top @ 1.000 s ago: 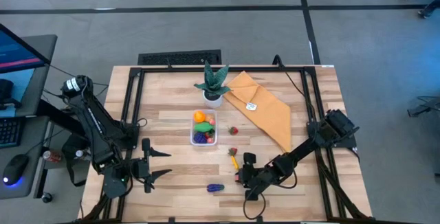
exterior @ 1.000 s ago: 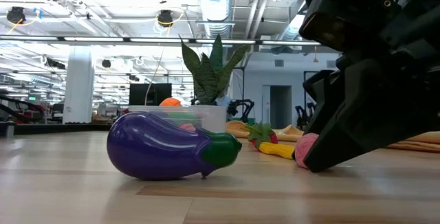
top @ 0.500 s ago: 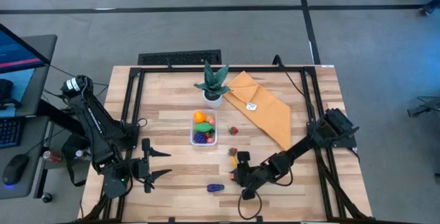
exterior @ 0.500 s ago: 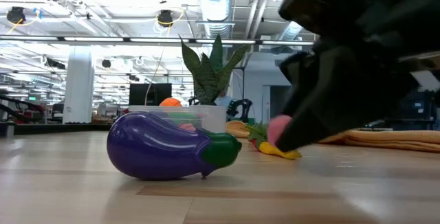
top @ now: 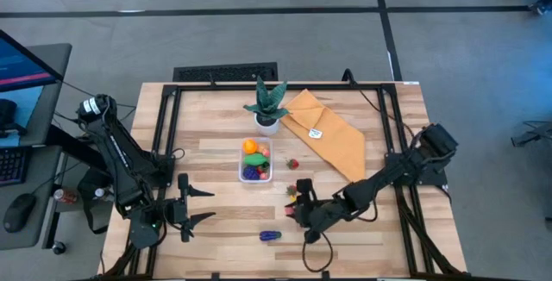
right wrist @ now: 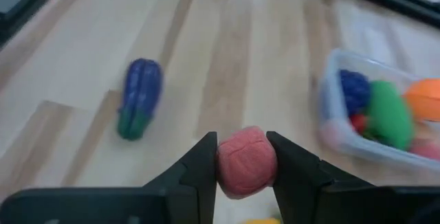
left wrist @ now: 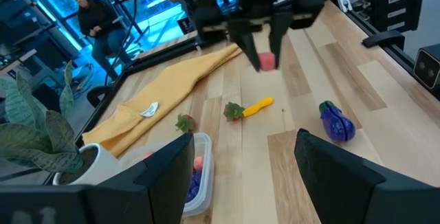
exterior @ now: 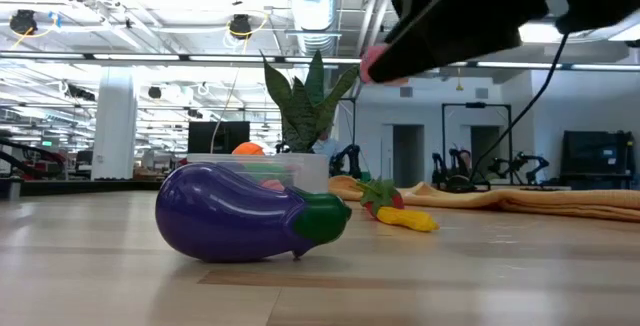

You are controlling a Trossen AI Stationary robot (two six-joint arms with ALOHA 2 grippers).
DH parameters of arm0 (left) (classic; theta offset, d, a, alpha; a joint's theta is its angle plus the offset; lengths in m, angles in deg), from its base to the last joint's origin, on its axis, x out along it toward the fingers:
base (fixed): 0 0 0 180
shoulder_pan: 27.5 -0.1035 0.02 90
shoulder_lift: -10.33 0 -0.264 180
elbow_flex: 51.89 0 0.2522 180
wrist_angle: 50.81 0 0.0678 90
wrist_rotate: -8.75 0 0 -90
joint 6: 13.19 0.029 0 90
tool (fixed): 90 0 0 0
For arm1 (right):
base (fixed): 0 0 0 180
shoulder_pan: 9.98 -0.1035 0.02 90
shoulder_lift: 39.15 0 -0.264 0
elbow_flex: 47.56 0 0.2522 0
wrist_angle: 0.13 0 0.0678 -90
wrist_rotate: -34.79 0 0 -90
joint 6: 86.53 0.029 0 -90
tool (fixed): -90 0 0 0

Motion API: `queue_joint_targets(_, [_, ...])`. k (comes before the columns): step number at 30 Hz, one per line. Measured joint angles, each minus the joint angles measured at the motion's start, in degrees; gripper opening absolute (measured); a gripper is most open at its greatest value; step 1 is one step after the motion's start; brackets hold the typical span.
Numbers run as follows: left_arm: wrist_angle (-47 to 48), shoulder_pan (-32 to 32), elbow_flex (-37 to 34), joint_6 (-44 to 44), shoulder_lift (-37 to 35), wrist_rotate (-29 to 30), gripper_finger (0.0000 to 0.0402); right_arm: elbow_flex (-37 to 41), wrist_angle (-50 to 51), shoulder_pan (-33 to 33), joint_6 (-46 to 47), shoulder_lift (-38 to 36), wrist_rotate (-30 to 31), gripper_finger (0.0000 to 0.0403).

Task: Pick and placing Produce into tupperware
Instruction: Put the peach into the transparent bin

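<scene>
The right gripper [right wrist: 246,161] clamps a pink toy fruit [right wrist: 246,161] between its fingers, lifted off the table [top: 379,143]; the low view shows the air beneath it. Its wrist view shows the purple eggplant [right wrist: 138,97] lying apart and the tupperware [right wrist: 342,138] holding blue, green, red and orange pieces. From above, the left gripper [top: 197,205] waits, jaws spread and empty, near the table's front left.
</scene>
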State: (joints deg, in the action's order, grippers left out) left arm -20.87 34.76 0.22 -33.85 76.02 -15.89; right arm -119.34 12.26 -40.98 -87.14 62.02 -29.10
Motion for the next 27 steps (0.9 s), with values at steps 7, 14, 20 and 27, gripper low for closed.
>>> queue_joint_targets(7, [0.0, 0.0, 0.0, 0.0, 0.0, 0.0, 0.0242, 0.0, 0.9, 4.1, -4.1, -3.6, 0.7, 0.0109])
queue_joint_targets(14, [0.0, 0.0, 0.0, 0.0, 0.0, 1.5, 0.0242, 0.0, -2.9, 9.7, -6.4, -3.4, -0.4, 0.0109])
queue_joint_targets(20, [0.1, 0.0, 0.0, 0.0, 0.0, 2.1, 0.0242, 0.0, -4.9, 12.9, -6.0, -3.3, -0.5, 0.0108])
queue_joint_targets(27, [1.2, -1.0, 0.0, -0.9, 0.0, 2.5, 0.0242, 0.0, -9.1, 15.3, -3.9, -3.3, -0.5, 0.0108])
